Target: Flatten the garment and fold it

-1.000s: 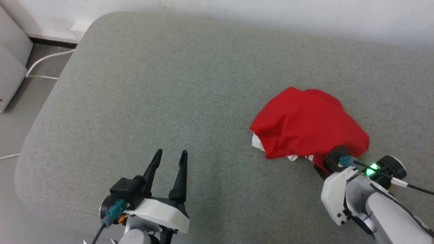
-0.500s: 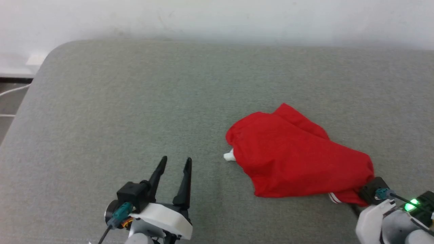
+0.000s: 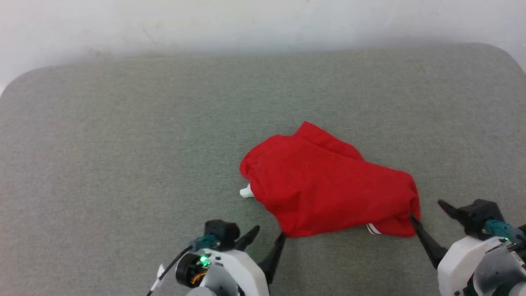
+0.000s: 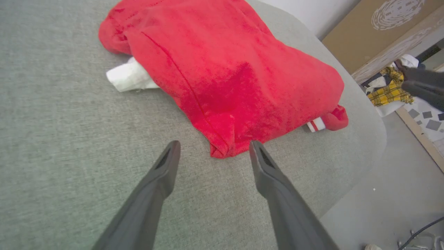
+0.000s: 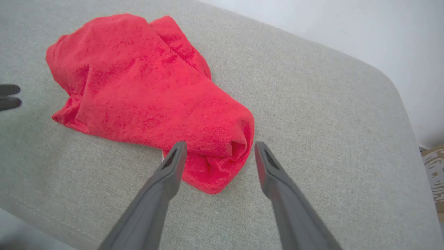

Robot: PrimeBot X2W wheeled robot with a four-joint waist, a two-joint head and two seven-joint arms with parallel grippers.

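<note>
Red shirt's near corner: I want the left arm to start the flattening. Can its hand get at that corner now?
Probably yes. The left hand is open, and a corner of the red shirt lies right at its fingertips, in the gap between them, with nothing on the grey cushion blocking the way.

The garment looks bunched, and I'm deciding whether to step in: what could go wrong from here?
1. The garment is heaped in layers. The open left gripper and open right gripper each straddle a near corner, so closing may pinch several layers and spread nothing.
2. The white sleeve is tucked under the red cloth and may stay trapped.
3. The striped trim lies well in from the edge of the cushion; only a long pull that way might drag cloth off.
</note>
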